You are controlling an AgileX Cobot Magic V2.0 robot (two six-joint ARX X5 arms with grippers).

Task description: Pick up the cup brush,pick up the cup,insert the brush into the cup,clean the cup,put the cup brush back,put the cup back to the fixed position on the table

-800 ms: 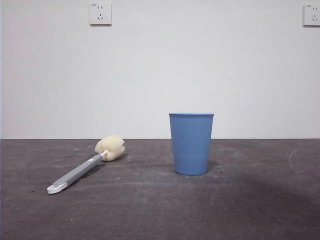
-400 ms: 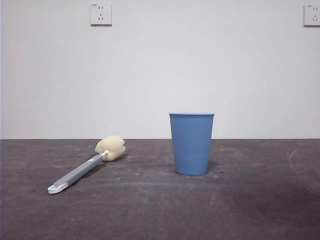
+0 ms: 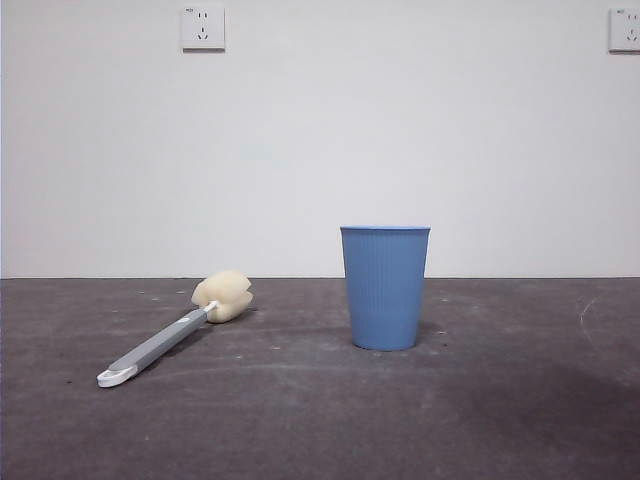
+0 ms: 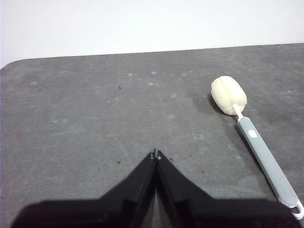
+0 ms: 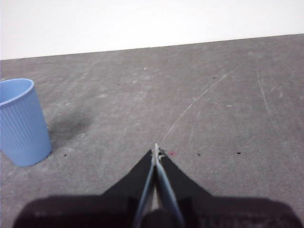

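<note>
The cup brush [image 3: 165, 338] lies flat on the table [image 3: 320, 420] at the left, its cream sponge head [image 3: 222, 296] farther back and its white looped end nearer. The blue ribbed cup [image 3: 385, 287] stands upright to its right, apart from it. Neither arm shows in the front view. In the left wrist view my left gripper [image 4: 156, 154] is shut and empty, well clear of the cup brush [image 4: 259, 150]. In the right wrist view my right gripper [image 5: 156, 148] is shut with nothing in it, and the cup [image 5: 21, 122] stands off to one side.
A white wall rises behind the table's far edge, with two sockets [image 3: 202, 27] high up. Pale scratches [image 5: 199, 99] mark the dark table surface near the right gripper.
The things stay where they were; the brush and cup sit a pixel or two further right in the picture. No arm has entered the front view.
</note>
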